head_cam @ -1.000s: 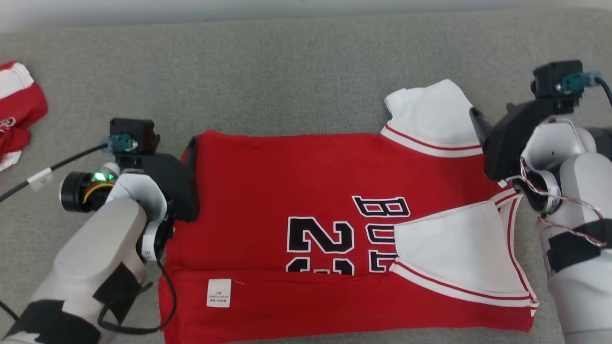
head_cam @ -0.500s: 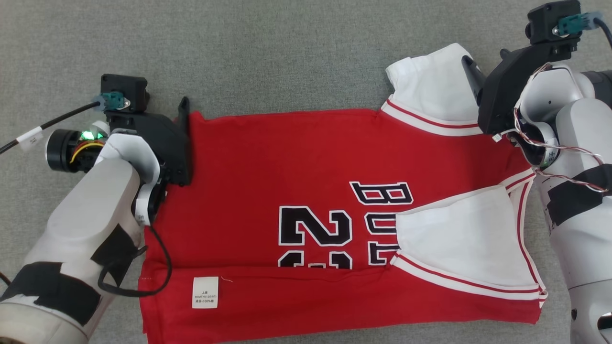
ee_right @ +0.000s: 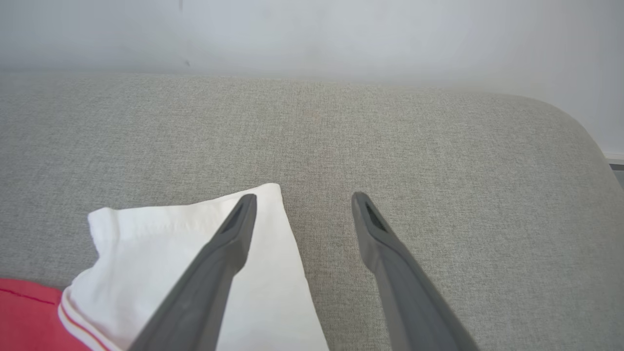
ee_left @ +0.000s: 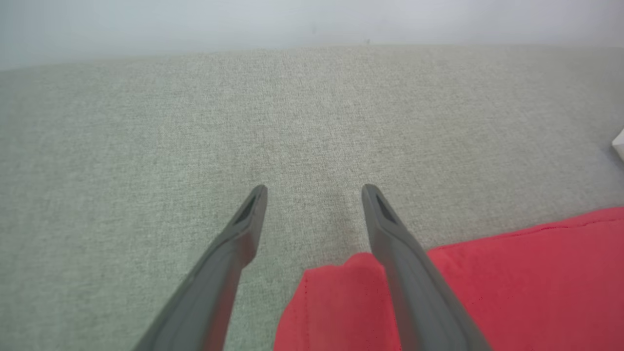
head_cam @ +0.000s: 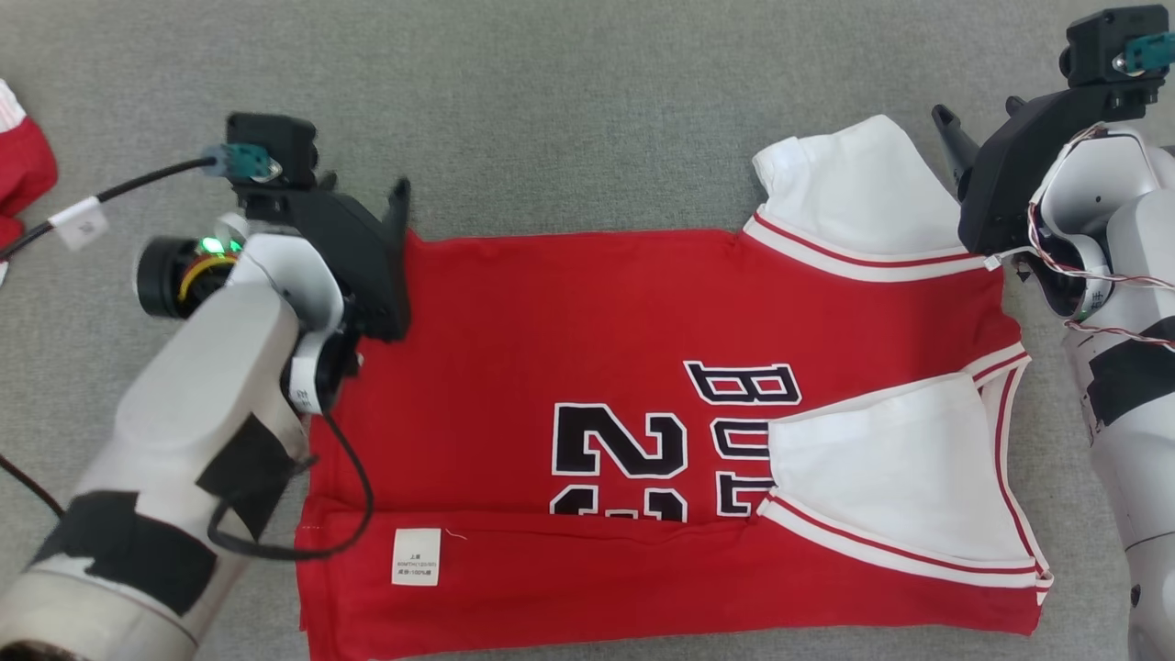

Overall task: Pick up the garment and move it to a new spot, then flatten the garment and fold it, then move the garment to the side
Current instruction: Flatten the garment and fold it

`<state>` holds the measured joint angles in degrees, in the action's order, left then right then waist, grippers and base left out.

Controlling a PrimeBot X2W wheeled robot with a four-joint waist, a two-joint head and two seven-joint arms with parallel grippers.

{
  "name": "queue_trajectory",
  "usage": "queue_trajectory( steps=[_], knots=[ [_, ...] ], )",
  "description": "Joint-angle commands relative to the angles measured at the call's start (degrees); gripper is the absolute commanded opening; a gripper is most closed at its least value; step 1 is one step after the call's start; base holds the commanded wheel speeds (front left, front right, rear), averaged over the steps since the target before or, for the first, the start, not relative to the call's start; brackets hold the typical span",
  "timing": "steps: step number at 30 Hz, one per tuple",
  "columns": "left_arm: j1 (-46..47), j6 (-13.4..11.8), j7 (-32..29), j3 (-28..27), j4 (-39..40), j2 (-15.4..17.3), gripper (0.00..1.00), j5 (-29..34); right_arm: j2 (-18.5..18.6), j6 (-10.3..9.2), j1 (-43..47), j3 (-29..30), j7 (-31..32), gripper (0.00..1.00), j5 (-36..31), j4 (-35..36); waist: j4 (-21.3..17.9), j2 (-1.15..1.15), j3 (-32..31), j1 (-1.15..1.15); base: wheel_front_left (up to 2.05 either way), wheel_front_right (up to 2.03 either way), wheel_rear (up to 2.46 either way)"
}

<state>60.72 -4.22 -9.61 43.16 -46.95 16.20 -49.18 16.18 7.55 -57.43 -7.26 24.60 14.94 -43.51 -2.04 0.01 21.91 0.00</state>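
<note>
The garment (head_cam: 597, 312), a red jersey with white sleeves and black lettering, lies spread on the grey fabric surface (head_cam: 587, 110). Its near hem is folded up, showing a white label (head_cam: 415, 556), and one white sleeve (head_cam: 881, 468) lies folded over the chest. My left gripper (head_cam: 367, 188) hovers open at the jersey's far left corner (ee_left: 336, 292), which sits between the finger bases. My right gripper (head_cam: 978, 110) is open just right of the far white sleeve (head_cam: 844, 193). In the right wrist view its left finger (ee_right: 229, 243) crosses that sleeve (ee_right: 146, 243). Neither gripper (ee_left: 314, 190) (ee_right: 303, 197) holds anything.
Another red and white garment (head_cam: 18, 156) lies at the far left edge. A pale wall (ee_right: 312, 34) rises behind the surface, whose rounded corner (ee_right: 580, 131) shows on the right. A black cable (head_cam: 110, 193) trails from my left wrist.
The head camera has shifted. My right gripper has drawn rightward off the far sleeve. The left gripper stays at the jersey's corner. Both remain open and the jersey lies as before.
</note>
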Motion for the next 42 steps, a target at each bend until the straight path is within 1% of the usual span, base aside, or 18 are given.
queue_trajectory(
  steps=[1, 3, 6, 8, 16, 20, 21, 22, 23, 24, 27, 32, 35, 39, 42],
  knots=[
    [-1.5, -0.4, -0.7, 0.1, 0.2, -0.1, 1.0, -0.3, 0.3, -0.1, -0.2, 0.0, -0.3, 1.0, 0.3, -0.2, 0.3, -0.01, -0.4, 0.0, 0.0, 0.0, 0.0],
    [-2.5, -1.0, -3.4, 0.3, 1.5, -0.4, 1.0, -1.3, 0.4, -0.1, -0.4, 0.0, -0.4, 1.0, 0.5, -0.3, 0.4, -0.01, -0.6, 0.0, 0.0, 0.0, 0.0],
    [-4.1, -2.5, -6.1, 1.2, 2.8, 0.4, 1.0, -1.3, -0.3, -0.1, -0.6, -0.2, -0.5, 1.0, 0.7, -0.5, 0.2, -0.01, -0.5, 0.0, 0.0, 0.0, 0.0],
    [-4.9, -3.5, -6.7, 1.5, 3.7, 0.9, 1.0, -0.9, -0.8, -0.1, -0.7, -0.7, -0.4, 1.0, 0.8, -0.5, 0.0, -0.01, -0.2, 0.0, 0.0, 0.0, 0.0],
    [-6.4, -7.6, -7.4, 2.5, 5.0, 3.1, 1.0, 0.9, -0.7, -0.1, -1.4, -1.6, -0.4, 1.0, 0.9, -0.9, -0.4, -0.01, 0.5, 0.0, 0.0, 0.0, 0.0],
    [-7.0, -8.6, -8.3, 2.4, 5.8, 3.5, 1.0, 0.4, -0.3, -0.1, -2.3, -1.1, 0.5, 1.0, 0.1, -1.9, -0.3, -0.01, 0.8, 0.0, 0.0, 0.0, 0.0],
    [-7.0, -8.8, -8.4, 2.4, 6.1, 3.6, 0.98, 0.5, -0.2, -0.1, -2.7, -0.8, 0.9, 1.0, -0.2, -2.3, -0.3, -0.01, 0.9, 0.0, 0.0, 0.0, 0.0],
    [-6.8, -9.1, -8.2, 2.3, 6.5, 3.7, 0.47, 0.6, 0.0, -0.1, -3.0, -0.5, 1.1, 1.0, -0.6, -2.7, -0.3, -0.01, 1.1, 0.0, 0.0, 0.0, 0.0],
    [-6.7, -9.4, -7.9, 2.2, 7.0, 3.8, 0.18, 0.8, -0.1, -0.1, -3.3, -0.2, 1.7, 1.0, -0.9, -3.4, -0.2, -0.01, 1.3, 0.0, 0.0, 0.0, 0.0],
    [-6.6, -9.7, -7.8, 2.3, 7.4, 3.7, 0.0, 0.9, -0.2, -0.1, -3.5, -0.1, 2.2, 1.0, -1.4, -3.8, -0.1, -0.01, 1.6, 0.0, 0.0, 0.0, 0.0],
    [-6.8, -10.5, -8.4, 2.5, 8.7, 3.1, 0.0, 0.8, -0.1, -0.1, -5.0, -0.1, 3.7, 1.0, -3.2, -4.9, 0.2, -0.01, 2.3, 0.0, 0.0, 0.0, 0.0],
    [-7.1, -10.9, -8.6, 3.6, 11.5, 2.8, 0.0, 1.7, 0.2, -0.1, -6.7, 0.1, 6.5, 1.0, -5.0, -6.1, 1.2, -0.01, 3.0, 0.0, 0.0, 0.0, 0.0],
    [-7.2, -11.4, -8.1, 3.9, 13.1, 2.7, 0.0, 2.1, 0.3, -0.1, -7.1, 0.7, 7.0, 1.0, -5.6, -6.1, 1.7, -0.01, 3.3, 0.0, 0.0, 0.0, 0.0],
    [-7.8, -12.3, -7.4, 4.4, 15.9, 2.6, 0.0, 2.5, 0.2, -0.1, -7.3, 2.1, 4.8, 1.0, -6.7, -5.5, 2.6, -0.01, 3.6, 0.0, 0.0, 0.0, 0.0],
    [-8.5, -12.8, -7.4, 4.6, 17.5, 2.7, 0.0, 2.5, -0.3, -0.1, -6.7, 3.1, 4.9, 1.0, -7.0, -6.7, 3.2, -0.01, 3.7, 0.0, 0.0, 0.0, 0.0]
  ],
)
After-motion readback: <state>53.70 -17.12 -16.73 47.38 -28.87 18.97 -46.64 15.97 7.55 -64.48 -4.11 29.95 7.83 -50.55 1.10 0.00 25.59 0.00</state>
